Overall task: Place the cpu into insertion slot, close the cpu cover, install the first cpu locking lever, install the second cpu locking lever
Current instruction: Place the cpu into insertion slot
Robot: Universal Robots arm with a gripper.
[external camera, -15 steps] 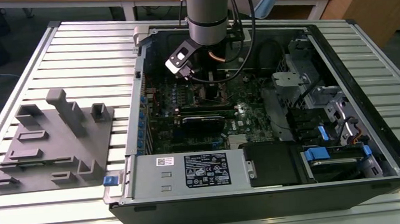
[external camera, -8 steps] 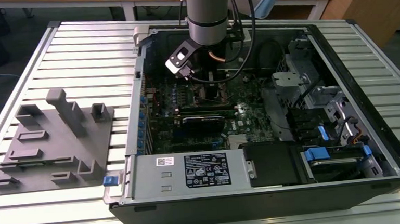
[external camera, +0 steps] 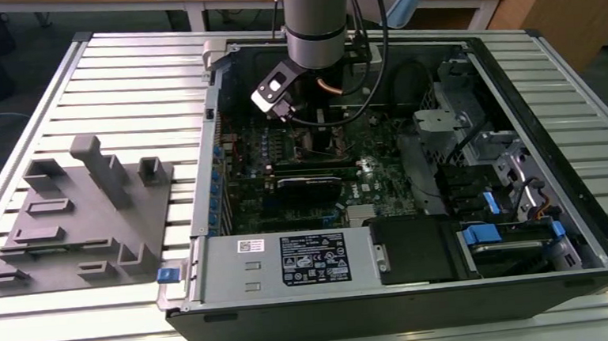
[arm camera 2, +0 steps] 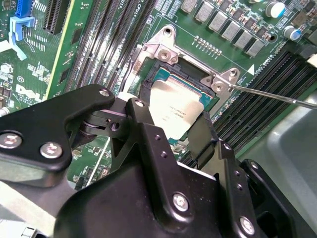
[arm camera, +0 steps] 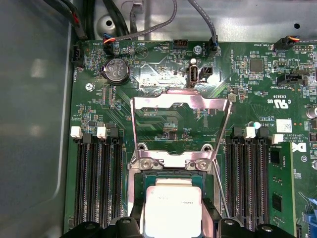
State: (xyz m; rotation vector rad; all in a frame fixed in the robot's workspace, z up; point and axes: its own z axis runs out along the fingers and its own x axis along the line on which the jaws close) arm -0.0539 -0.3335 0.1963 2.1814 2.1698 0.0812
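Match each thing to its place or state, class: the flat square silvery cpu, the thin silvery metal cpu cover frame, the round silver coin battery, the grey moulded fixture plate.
Things:
1. flat silvery cpu
2. silvery metal-frame cpu cover
3. round silver coin battery
4. grey moulded fixture plate

Places or states:
A. swung up, open
B. on the slatted table
C. at the dark-bordered insertion slot
D. in a round holder on the green board

Pairs: 1-C, 2-A, 3-D, 4-B

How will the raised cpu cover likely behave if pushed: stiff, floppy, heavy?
The cpu cover looks like thin metal sheet, so probably stiff yet light. It stands raised from one edge, so it likely swings rather than slides.
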